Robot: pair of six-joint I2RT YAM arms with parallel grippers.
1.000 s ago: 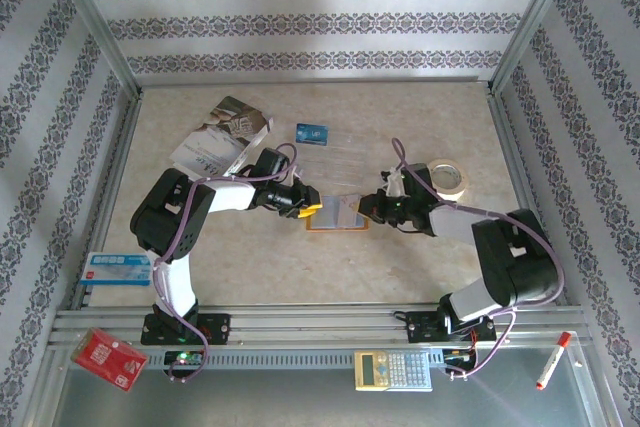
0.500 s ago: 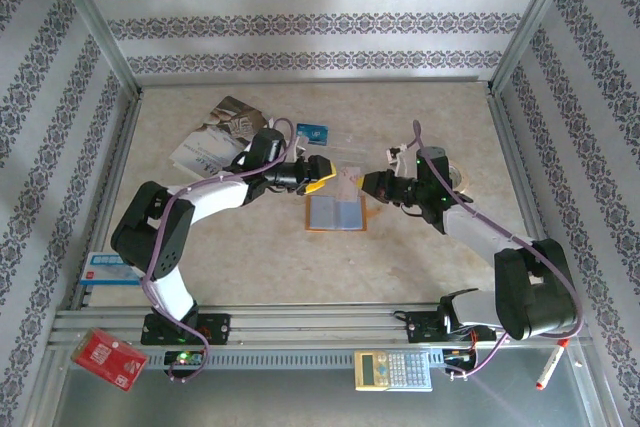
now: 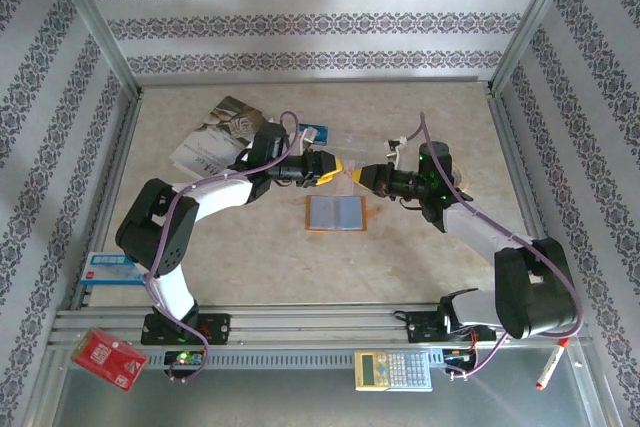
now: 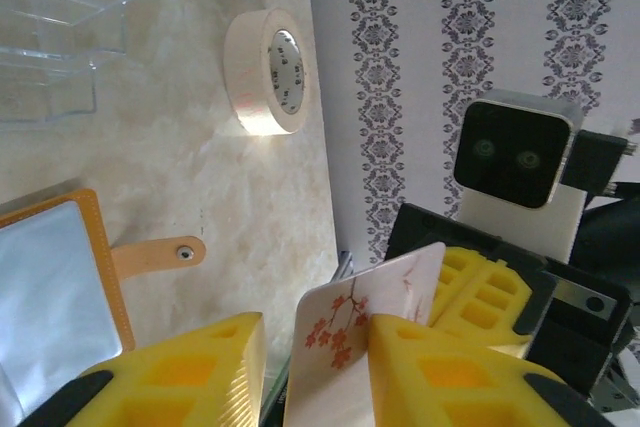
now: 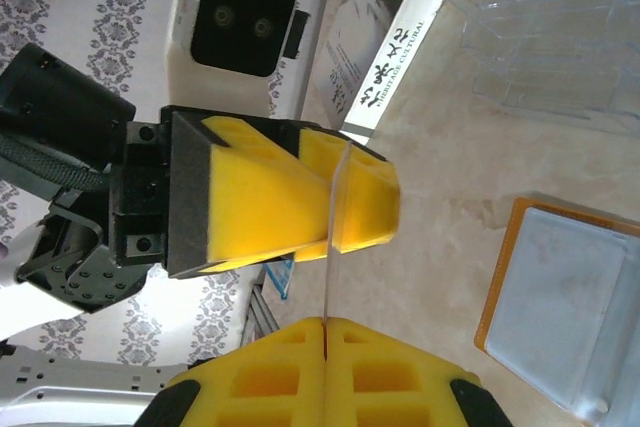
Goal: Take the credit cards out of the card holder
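The orange card holder [image 3: 336,213] lies open on the table, its blue-grey pockets up; it also shows in the left wrist view [image 4: 60,277] and the right wrist view [image 5: 570,307]. Above and behind it, my right gripper [image 3: 364,175] is shut on a pale credit card [image 3: 350,174] printed with red blossoms [image 4: 345,337]. My left gripper [image 3: 335,169] faces it with its jaws around the card's other end. The card leans on one yellow finger [image 4: 450,377], and a narrow gap shows on the other side. Edge-on, the card [image 5: 329,277] rises from my right gripper [image 5: 325,322]. A blue credit card [image 3: 313,131] lies further back.
A tape roll [image 4: 268,72] and a clear plastic organiser [image 4: 70,17] lie behind the wallet. A white booklet [image 3: 215,142] is at the back left and a white-and-blue box [image 3: 115,269] at the left edge. A red packet [image 3: 110,357], calculator [image 3: 392,370] and pen [image 3: 553,359] lie on the front rail.
My right gripper lifted the pale card out of the wallet and carried it up and back. My left gripper left the wallet, opened wide, then narrowed around the card's free end.
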